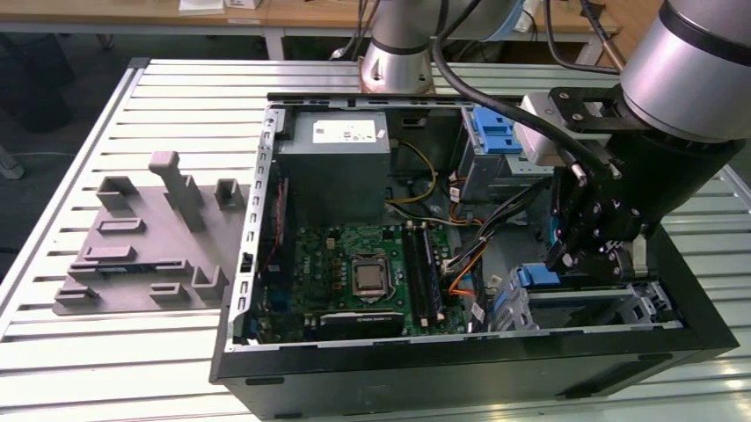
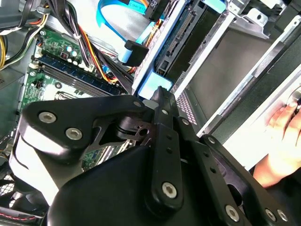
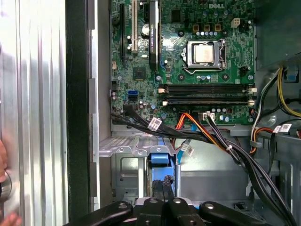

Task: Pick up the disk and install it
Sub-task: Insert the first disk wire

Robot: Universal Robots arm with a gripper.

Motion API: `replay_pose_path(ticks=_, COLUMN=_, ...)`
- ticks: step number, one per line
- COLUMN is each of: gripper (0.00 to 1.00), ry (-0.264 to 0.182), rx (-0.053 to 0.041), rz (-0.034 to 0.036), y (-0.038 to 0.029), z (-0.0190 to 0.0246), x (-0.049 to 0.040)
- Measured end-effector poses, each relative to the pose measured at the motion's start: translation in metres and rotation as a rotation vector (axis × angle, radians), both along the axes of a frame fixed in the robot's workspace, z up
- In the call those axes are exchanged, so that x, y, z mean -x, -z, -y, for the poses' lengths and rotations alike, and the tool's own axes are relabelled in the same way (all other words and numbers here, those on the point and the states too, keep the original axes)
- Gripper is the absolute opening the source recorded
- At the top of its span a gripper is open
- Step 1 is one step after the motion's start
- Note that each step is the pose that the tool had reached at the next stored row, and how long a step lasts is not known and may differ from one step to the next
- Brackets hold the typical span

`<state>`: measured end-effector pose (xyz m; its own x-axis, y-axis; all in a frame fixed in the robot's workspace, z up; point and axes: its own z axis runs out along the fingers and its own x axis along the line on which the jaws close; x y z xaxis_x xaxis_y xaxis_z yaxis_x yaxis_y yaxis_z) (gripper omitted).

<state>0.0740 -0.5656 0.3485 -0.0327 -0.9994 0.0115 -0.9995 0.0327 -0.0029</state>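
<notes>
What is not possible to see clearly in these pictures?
Disk: in the first wrist view its blue end shows in the bay; the gripper covers the rest.
Bay: in the exterior view the gripper blocks most of it.
Hand: in the second wrist view, cut by the picture's edge.

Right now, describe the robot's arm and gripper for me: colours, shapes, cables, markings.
The arm is a fat silver-grey tube with a black wrist section. A thick black cable loops along it. The gripper is matte black, built of flat rounded linkage bars joined by silver screw heads.
</notes>
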Motion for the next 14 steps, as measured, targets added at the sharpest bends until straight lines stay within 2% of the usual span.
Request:
replay_pose_path(ticks=7, gripper=0.11, ry=0.000, rx=-0.0001, rz=0.0001, y=0.0001, z=0.0000, x=-0.0021)
replay_pose_path(ticks=14, gripper=0.11, ry=0.000, rx=0.0000, rz=0.0000, y=0.0001, z=0.0000, x=-0.0202)
